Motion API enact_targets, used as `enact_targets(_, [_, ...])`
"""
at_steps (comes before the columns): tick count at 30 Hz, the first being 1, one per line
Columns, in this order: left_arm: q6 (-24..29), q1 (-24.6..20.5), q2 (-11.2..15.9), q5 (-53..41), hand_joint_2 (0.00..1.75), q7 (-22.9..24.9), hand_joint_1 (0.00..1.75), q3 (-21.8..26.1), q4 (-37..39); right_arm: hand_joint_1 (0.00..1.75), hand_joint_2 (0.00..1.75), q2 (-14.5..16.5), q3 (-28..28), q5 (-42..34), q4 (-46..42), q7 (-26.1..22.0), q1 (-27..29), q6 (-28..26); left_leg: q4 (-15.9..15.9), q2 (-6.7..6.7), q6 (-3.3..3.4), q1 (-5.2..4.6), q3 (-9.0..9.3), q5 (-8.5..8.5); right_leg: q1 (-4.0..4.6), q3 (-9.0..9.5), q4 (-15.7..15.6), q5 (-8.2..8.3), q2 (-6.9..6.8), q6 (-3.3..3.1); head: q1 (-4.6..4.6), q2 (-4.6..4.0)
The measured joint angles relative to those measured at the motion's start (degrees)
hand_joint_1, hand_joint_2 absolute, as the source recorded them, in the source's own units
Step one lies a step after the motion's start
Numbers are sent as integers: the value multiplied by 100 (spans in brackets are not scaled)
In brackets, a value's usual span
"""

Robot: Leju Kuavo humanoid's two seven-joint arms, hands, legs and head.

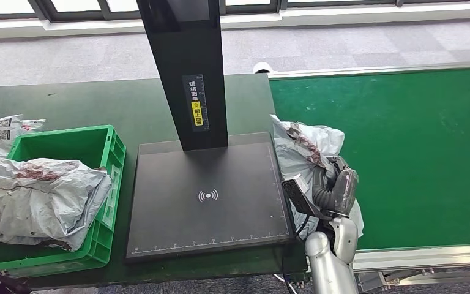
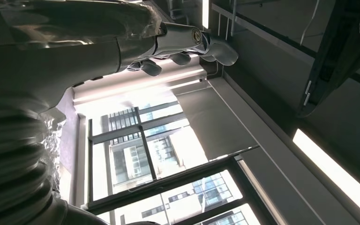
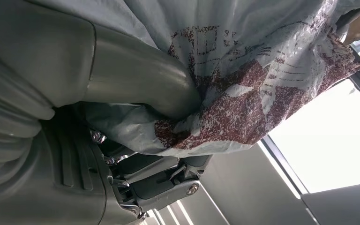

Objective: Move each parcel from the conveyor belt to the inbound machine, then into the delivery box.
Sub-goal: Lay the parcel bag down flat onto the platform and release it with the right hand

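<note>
A grey plastic parcel [image 1: 303, 150] with red-brown print lies at the left end of the green conveyor belt [image 1: 404, 153], beside the right edge of the inbound machine's black scan plate [image 1: 208, 196]. My right hand [image 1: 336, 187] grips this parcel from its near side. In the right wrist view the thumb [image 3: 140, 79] presses into the parcel [image 3: 262, 70], with the other fingers [image 3: 168, 183] under it. My left hand [image 2: 183, 40] is raised towards the ceiling, its fingers apart and holding nothing. The green delivery box [image 1: 113, 153] stands left of the plate.
A crumpled grey parcel [image 1: 43, 196] fills the green box and hangs over its left rim. Another parcel [image 1: 0, 131] lies on the dark table behind the box. The machine's black column [image 1: 186, 67] rises from the back of the plate.
</note>
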Motion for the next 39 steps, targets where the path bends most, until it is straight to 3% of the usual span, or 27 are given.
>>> enact_targets(5, [0, -43, 0, -121, 175, 1, 0, -1, 11, 175, 175, 19, 271, -665, -521, -449, 220, 5, 0, 2, -1, 0, -2, -1, 0, 0, 0, 0, 3, 0, 1, 0])
enact_targets(10, [1, -67, 0, -242, 175, -1, 0, -3, 40, 175, 175, 20, 1279, -956, -646, -878, 282, 401, -1, 25, -5, 1, 3, -4, 1, -8, 0, 1, 30, -1, 1, 0])
enact_targets(19, [1, -80, 0, -333, 175, -2, 0, -5, 74, 175, 175, 12, 2766, -1163, -432, -621, 96, 648, -1, 20, -10, 5, 2, 2, 5, -8, 1, 3, 29, -3, 1, 0])
enact_targets(36, [0, -114, 2, -423, 175, -2, 0, -147, 166, 173, 175, 7, 3169, -884, 19, -338, 45, 914, 0, 20, -6, 2, 1, -2, 3, -9, 1, 2, 27, -3, 1, 0])
enact_targets(39, [0, -121, 2, -430, 175, -2, 0, -157, 193, 42, 175, 7, 3170, -886, 111, -282, 35, 909, 0, 20, -6, 2, 1, -2, 3, -9, 1, 2, 27, -3, 1, 0])
